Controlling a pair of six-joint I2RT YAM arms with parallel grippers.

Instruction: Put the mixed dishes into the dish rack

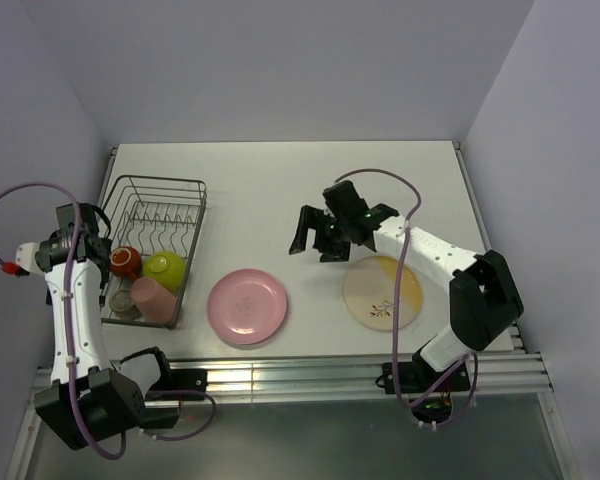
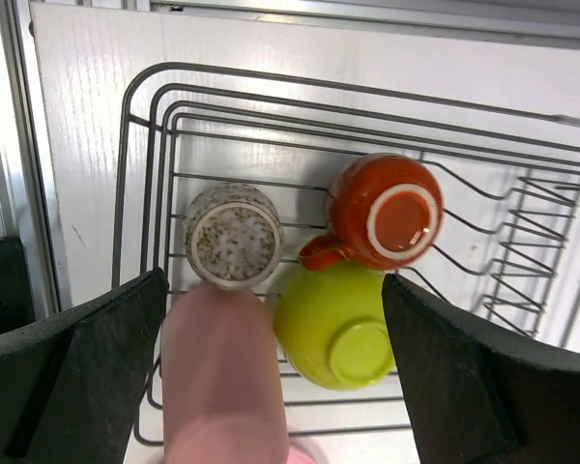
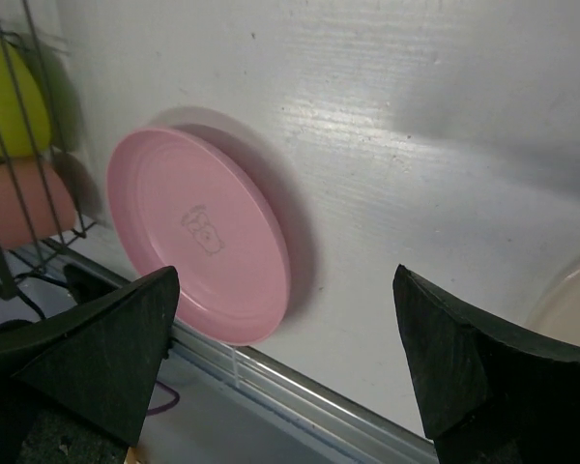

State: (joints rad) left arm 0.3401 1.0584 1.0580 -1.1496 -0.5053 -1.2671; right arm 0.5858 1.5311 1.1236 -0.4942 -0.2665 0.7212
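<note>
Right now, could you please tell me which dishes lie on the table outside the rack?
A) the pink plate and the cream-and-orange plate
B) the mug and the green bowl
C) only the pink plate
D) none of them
A: the pink plate and the cream-and-orange plate lie flat on the table, both outside the dish rack.

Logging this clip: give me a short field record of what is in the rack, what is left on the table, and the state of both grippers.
in dish rack: dark red-orange mug, lime-green bowl, salmon-pink cup, grey-tan cup
mug and bowl: base up, side by side
on table: pink plate, cream-and-orange plate, both lying flat
left gripper: open, above the loaded end of the rack, holding nothing
right gripper: open, over the table between the two plates, holding nothing
not yet loaded: the two plates
</note>
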